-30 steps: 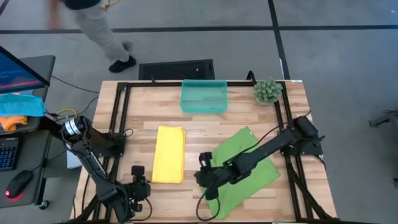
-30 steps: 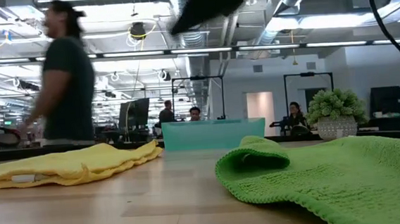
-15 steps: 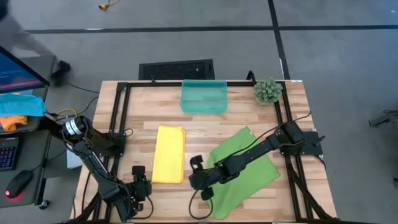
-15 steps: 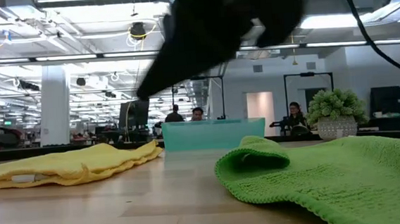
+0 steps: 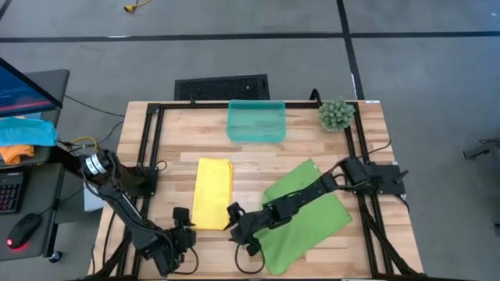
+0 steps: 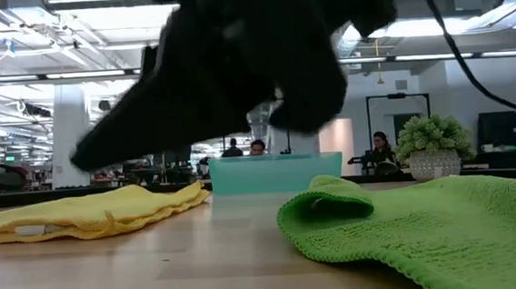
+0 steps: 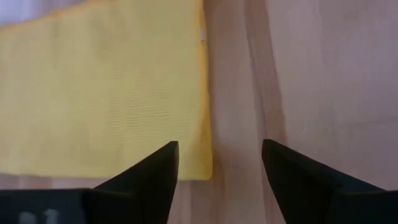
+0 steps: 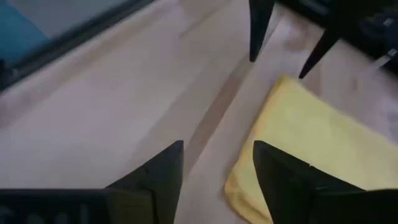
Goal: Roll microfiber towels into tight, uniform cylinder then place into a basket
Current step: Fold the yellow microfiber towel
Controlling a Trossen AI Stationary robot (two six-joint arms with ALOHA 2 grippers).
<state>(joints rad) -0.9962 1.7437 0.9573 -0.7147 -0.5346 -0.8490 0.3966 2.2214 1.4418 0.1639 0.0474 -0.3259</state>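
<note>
Both tools converge on yellow towel (image 5: 212,193) near end, fingers spread wide, holding nothing: left tool (image 5: 184,236) at near-left corner, right tool (image 5: 237,228) beside near-right edge, likely to start roll. Green towel (image 5: 306,215) flat, right. Basket (image 5: 255,120) far, nothing visible inside.

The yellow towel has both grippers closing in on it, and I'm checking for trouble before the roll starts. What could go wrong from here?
1. The left gripper and right gripper, both open, flank the near end of the yellow towel; they may collide.
2. The right arm reaches across the green towel and could drag it.
3. The yellow towel lies folded, so a pinch might catch only one layer, giving a loose roll.
</note>
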